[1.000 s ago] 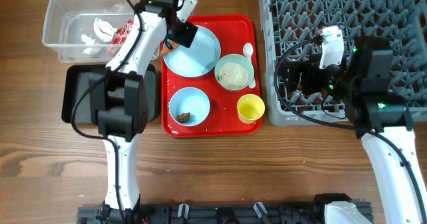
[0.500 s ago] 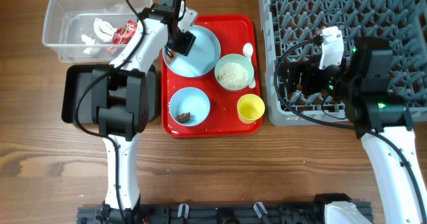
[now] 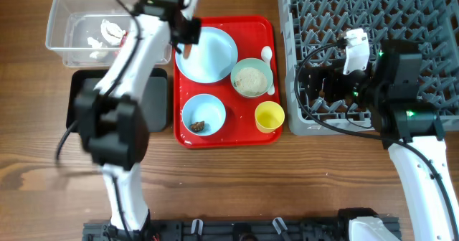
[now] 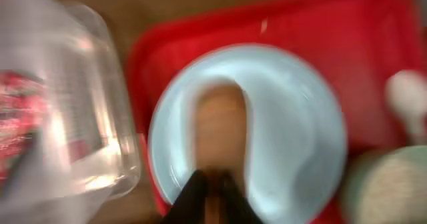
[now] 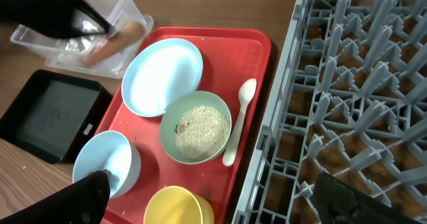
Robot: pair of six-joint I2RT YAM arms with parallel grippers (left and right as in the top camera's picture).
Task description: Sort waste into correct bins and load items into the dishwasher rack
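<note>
Early days, I judge: paper scraps (image 3: pixel 107 31) and wrapper (image 4: pixel 15 111) lie in the tub (image 3: pixel 61 15) left of the red tray (image 3: pixel 262 22). The left gripper (image 3: pixel 188 34), closed on the carrot stick (image 3: pixel 185 49), hangs over the tray's left edge. Rice (image 3: pixel 251 78), morsel (image 3: pixel 199 125), plate (image 3: pixel 215 54), bowls (image 3: pixel 192 108), cup (image 3: pixel 270 116) and spoon (image 3: pixel 266 53) sit on the tray. The rack (image 3: pixel 416 11) right of it holds nothing, and the right gripper (image 3: pixel 319 83) gapes empty over it.

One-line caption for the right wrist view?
Left gripper holds the carrot stick by the clear tub; plate, bowls, cup and spoon sit on the red tray beside the rack.

Serving tray (image 3: pixel 241 128) between tub (image 3: pixel 59 19) and rack (image 3: pixel 430 26)
</note>
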